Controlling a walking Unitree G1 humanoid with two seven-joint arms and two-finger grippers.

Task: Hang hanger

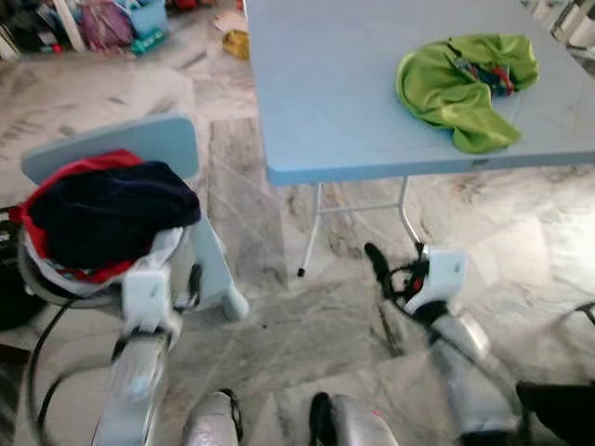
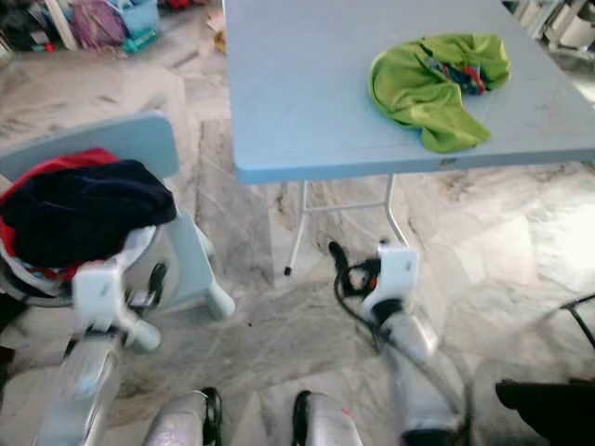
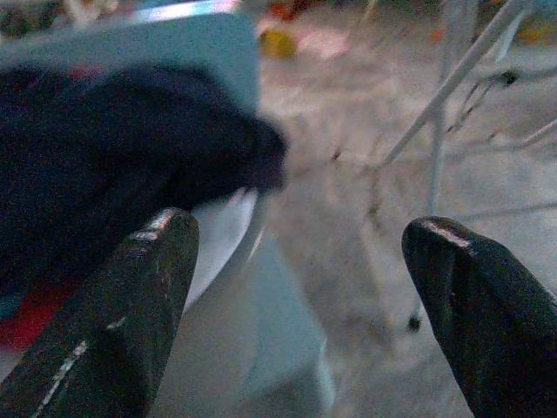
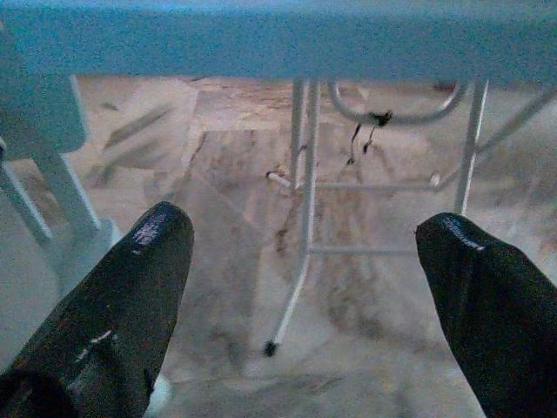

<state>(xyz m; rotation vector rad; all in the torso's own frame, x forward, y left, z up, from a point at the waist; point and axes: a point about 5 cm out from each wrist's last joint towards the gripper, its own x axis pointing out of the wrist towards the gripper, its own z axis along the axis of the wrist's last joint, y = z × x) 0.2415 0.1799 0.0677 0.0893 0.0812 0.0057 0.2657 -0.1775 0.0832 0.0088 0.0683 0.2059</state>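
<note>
- Left end effector (image 3: 296,287): fingers spread wide, nothing held, low beside the chair (image 1: 149,149).
- Dark navy garment (image 1: 107,214) heaped in a tub on the chair seat with red cloth (image 1: 79,167) under it, just ahead of the left end effector and slightly to its left.
- Right end effector (image 4: 305,287): fingers wide apart, empty, low over the marble floor (image 1: 279,344), aimed under the bench (image 1: 353,93).
- White bench legs (image 4: 305,209) straight ahead of the right end effector.
- Green garment (image 1: 465,84) crumpled on the bench top, above and beyond the right end effector; something red and blue inside it, cannot tell if it is a hanger.
</note>
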